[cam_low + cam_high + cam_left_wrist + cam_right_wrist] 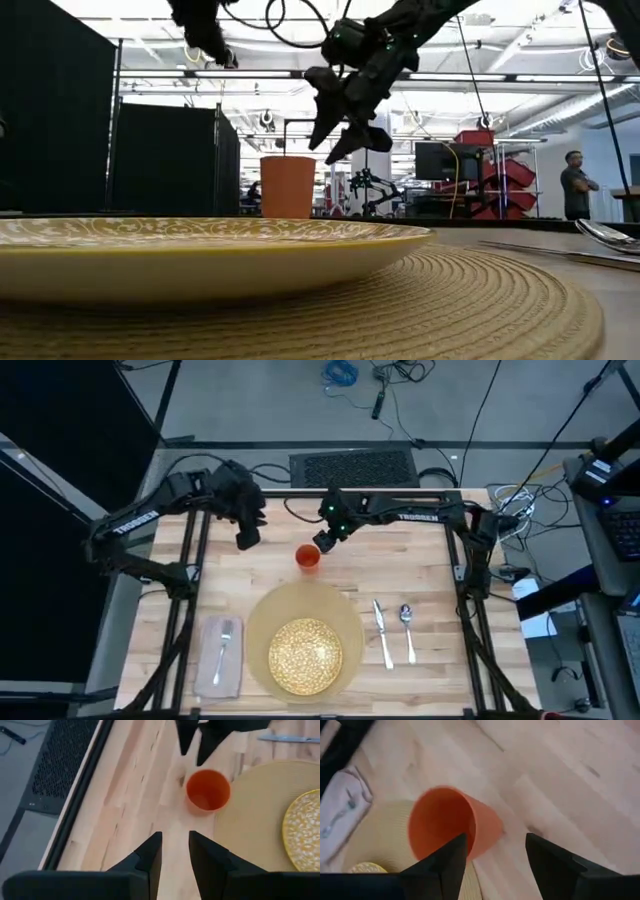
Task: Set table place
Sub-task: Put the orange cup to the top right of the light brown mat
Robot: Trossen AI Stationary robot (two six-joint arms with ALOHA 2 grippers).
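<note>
Overhead view, left to right; pale plank bench (270,575) w/ black rail frame. Far left of centre, left hand (247,538) hangs over bare bench, fingers parted a little, nothing between them; waiting. Lower left: pinkish-grey napkin (219,656) w/ fork (224,642) lying on it. Centre bottom: round tan mat (300,610) carrying gold-speckled plate (305,655). Just above mat's upper edge, orange cup (308,557) stands upright on bench. Right hand (327,540) sits just beside cup at upper right, raised off bench, fingers apart & empty; wrist view shows cup close ahead of one finger. Right of mat: knife (381,632), then spoon (407,630), side by side.

Risk, as judged: right hand is so near cup that a sideways or downward move could clip its rim; cup is light, prob. tips or slides onto mat; a tipped cup could roll to plate.
</note>
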